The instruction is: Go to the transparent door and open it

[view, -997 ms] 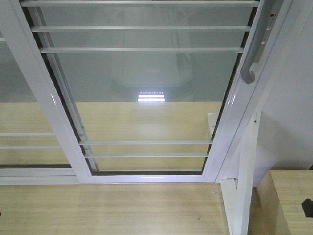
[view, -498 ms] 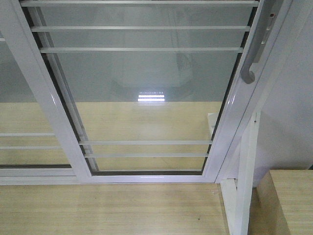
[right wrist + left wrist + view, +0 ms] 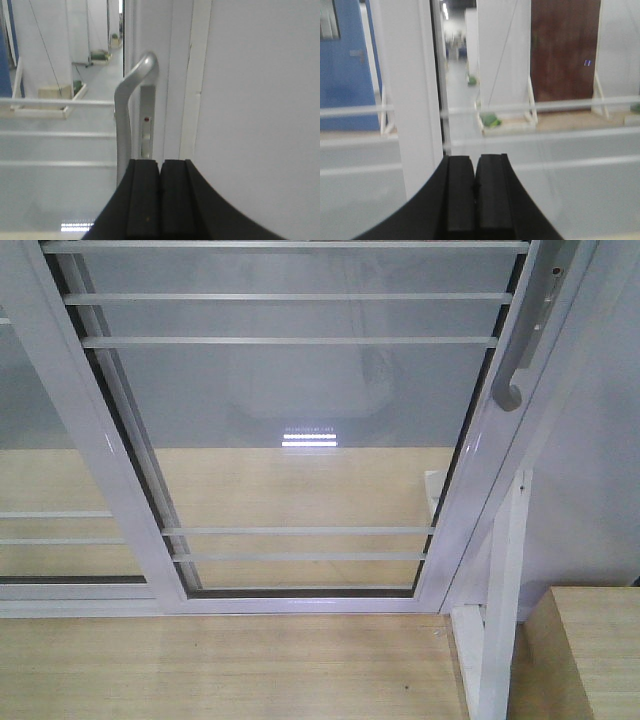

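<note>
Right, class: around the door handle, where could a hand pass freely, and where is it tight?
Free: in front of the glass left of the handle, bordered by the white rails. Tight: the slot between handle and lock plate; frame and wall close off the right.

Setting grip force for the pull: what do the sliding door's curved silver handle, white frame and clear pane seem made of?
Curved silver bar handle: apparently metal, satin finish, by its soft grey sheen. White door frame: likely painted or coated metal, glossy with light streaks; plastic is possible. Clear door pane: glass or similar, see-through, with a bright reflection.
</note>
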Controlling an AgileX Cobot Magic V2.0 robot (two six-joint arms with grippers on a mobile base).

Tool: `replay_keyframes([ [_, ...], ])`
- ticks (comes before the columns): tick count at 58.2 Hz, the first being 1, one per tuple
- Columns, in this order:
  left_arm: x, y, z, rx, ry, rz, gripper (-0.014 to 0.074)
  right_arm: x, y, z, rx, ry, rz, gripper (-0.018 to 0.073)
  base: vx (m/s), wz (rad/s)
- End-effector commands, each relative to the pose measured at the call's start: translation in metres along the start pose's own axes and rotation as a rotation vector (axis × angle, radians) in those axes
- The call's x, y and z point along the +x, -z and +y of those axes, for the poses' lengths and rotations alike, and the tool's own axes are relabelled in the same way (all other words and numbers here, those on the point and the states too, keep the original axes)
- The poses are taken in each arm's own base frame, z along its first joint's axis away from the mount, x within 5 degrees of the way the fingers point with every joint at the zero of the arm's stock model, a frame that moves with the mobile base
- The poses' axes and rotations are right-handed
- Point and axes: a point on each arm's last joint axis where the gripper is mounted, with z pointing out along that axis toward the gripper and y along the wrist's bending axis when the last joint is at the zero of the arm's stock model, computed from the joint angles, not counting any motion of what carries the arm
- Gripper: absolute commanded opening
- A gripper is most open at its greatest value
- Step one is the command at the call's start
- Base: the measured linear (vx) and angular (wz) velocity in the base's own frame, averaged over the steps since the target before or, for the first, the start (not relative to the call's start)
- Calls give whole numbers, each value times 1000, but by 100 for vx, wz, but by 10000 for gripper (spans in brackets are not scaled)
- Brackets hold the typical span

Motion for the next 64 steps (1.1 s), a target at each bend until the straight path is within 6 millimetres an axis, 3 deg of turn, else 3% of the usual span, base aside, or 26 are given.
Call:
replay_keyframes([
  [1,-10,-14,0,-6,3,-50,4,-11,-14,-1,3,5,-65,9,0,0],
  [15,11,-42,0,-5,1,70,71,9,-50,0,-4,16,33,143,0,0],
  [27,14,-51,0,-10,0,59,256,25,-73,1,-7,-6,99,420,0,0],
  [33,14,-51,0,-10,0,56,346,33,-82,1,-6,-33,130,512,0,0],
  [42,14,-51,0,-10,1,56,409,44,-96,3,-22,-13,156,525,0,0],
  [51,14,-51,0,-10,10,57,409,45,-108,21,-121,82,70,510,0,0],
  [64,15,-52,0,-10,10,60,409,48,-126,36,-185,53,-67,493,0,0],
])
